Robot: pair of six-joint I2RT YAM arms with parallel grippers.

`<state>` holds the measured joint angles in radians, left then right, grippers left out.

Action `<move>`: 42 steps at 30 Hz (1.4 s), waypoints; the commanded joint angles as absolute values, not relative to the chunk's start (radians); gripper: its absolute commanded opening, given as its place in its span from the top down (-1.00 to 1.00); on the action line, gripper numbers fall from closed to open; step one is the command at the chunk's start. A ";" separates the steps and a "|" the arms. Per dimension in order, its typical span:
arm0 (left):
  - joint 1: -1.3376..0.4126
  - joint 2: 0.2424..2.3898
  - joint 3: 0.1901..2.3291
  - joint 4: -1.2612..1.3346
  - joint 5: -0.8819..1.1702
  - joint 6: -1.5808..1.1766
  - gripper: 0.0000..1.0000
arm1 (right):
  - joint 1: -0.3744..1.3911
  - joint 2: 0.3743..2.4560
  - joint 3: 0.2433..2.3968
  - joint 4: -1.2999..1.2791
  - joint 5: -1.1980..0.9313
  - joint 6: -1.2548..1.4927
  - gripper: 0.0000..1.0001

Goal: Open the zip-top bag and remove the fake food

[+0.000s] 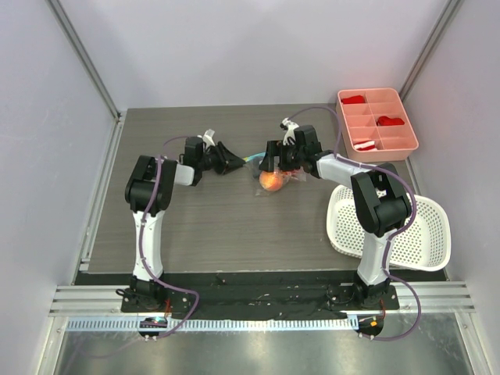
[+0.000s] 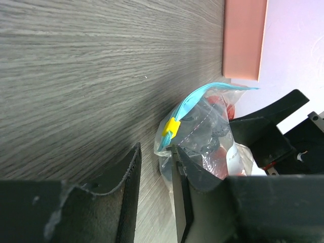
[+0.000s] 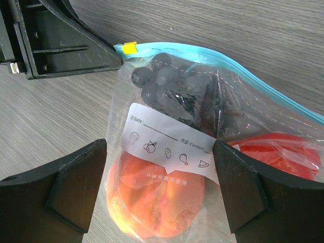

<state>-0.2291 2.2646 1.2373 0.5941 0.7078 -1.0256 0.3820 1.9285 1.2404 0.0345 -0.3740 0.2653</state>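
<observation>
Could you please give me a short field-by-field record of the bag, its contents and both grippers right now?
zip-top bag: zip strip appears closed, yellow slider at one end
contents: orange fruit, red piece and black cluster, all inside
left gripper: closing, at the bag's slider end
right gripper: jaws wide open over the bag
</observation>
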 commanded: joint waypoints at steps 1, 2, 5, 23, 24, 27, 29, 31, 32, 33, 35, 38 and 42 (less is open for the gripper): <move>-0.232 2.278 1.281 0.631 0.727 -1.045 0.39 | 0.380 1.879 1.236 0.054 -0.391 0.268 -0.82; -0.232 2.279 1.295 0.627 0.729 -1.043 0.41 | 0.379 1.882 1.238 0.054 -0.393 0.268 -0.82; -0.233 2.286 1.307 0.627 0.733 -1.052 0.49 | 0.379 1.882 1.238 0.054 -0.393 0.268 -0.82; -0.241 2.086 1.338 0.517 0.759 -1.014 1.00 | 0.380 1.821 1.264 -0.030 -0.276 0.275 -0.83; -0.241 2.071 1.339 0.506 0.759 -1.008 1.00 | 0.380 1.819 1.275 -0.044 -0.256 0.300 -0.83; -0.245 2.007 1.339 0.468 0.753 -0.982 1.00 | 0.383 1.810 1.324 -0.109 -0.175 0.353 -0.84; -0.250 1.965 1.341 0.430 0.746 -0.956 1.00 | 0.388 1.805 1.380 -0.188 -0.125 0.431 -0.84; -0.261 1.945 1.345 0.396 0.742 -0.919 1.00 | 0.394 1.798 1.423 -0.285 -0.019 0.497 -0.84; -0.274 1.928 1.357 0.356 0.745 -0.908 1.00 | 0.405 1.793 1.461 -0.313 0.012 0.508 -0.83; -0.282 1.922 1.364 0.336 0.747 -0.891 1.00 | 0.413 1.784 1.476 -0.334 0.056 0.517 -0.84; -0.311 1.899 1.384 0.289 0.736 -0.838 1.00 | 0.439 1.741 1.489 -0.367 0.171 0.552 -0.86; -0.340 1.870 1.388 0.183 0.687 -0.751 1.00 | 0.452 1.681 1.480 -0.371 0.256 0.616 -0.89; -0.385 1.829 1.355 0.150 0.617 -0.690 1.00 | 0.463 1.667 1.483 -0.376 0.198 0.698 -0.91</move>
<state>-0.3473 1.9030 1.3579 0.2226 0.6758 -0.8021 0.4492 1.7229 1.4403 -0.3546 0.1474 0.5777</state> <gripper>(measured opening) 0.010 0.950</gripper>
